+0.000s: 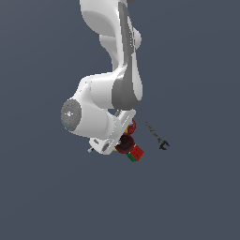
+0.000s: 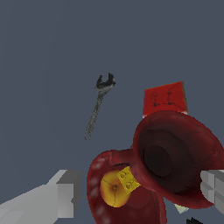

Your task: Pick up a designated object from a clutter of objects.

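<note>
The designated object, a deep dark red bowl (image 2: 175, 157) with a near-black hollow, lies tilted among the clutter of objects. It overlaps the flat red plate (image 2: 109, 190) with its yellow centre. My gripper (image 2: 138, 192) is open, and its pale fingers (image 2: 63, 197) stand on either side of the bowl and plate, not touching them. In the exterior view the arm's hand (image 1: 108, 139) hangs low over the bowl (image 1: 124, 143) and hides only its left edge.
A red-green cube (image 2: 166, 98) sits just beside the bowl, also seen in the exterior view (image 1: 136, 153). A dark wrench (image 2: 97, 107) lies apart on the grey floor (image 1: 157, 136). A small yellow block (image 2: 127, 179) rests against the bowl's rim.
</note>
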